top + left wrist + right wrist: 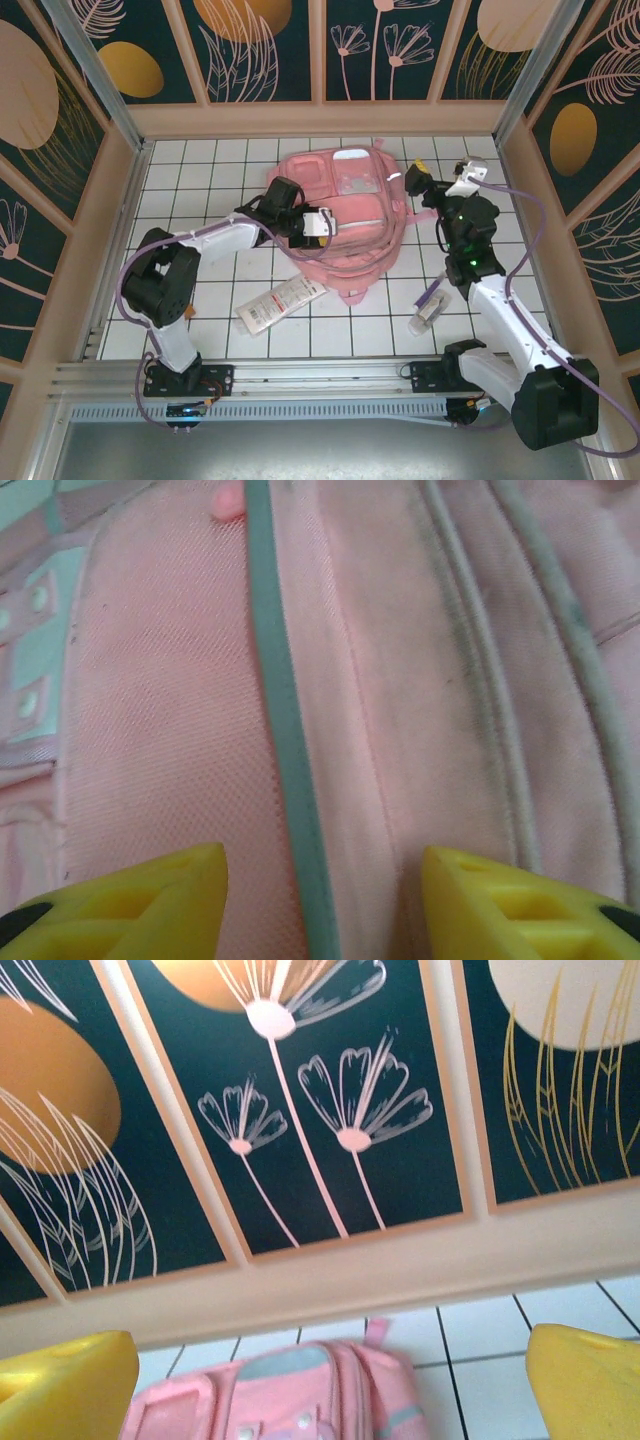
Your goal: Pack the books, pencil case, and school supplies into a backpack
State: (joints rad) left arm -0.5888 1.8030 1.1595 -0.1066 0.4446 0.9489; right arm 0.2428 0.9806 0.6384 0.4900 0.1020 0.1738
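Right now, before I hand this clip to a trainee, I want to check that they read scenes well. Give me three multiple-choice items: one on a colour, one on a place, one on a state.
1. What colour is the backpack?
A blue
B green
C pink

2. Where does the pencil case lie?
A on the table, on the near side of the backpack
B inside the backpack
C on top of the backpack

3. How is the right tool?
A shut, empty
B open, empty
C shut on a strap

Key:
1 C, its fabric is pink.
2 A, the white pouch lies flat on the table toward the arms' bases.
3 B, its yellow fingers stand wide apart with nothing between them.
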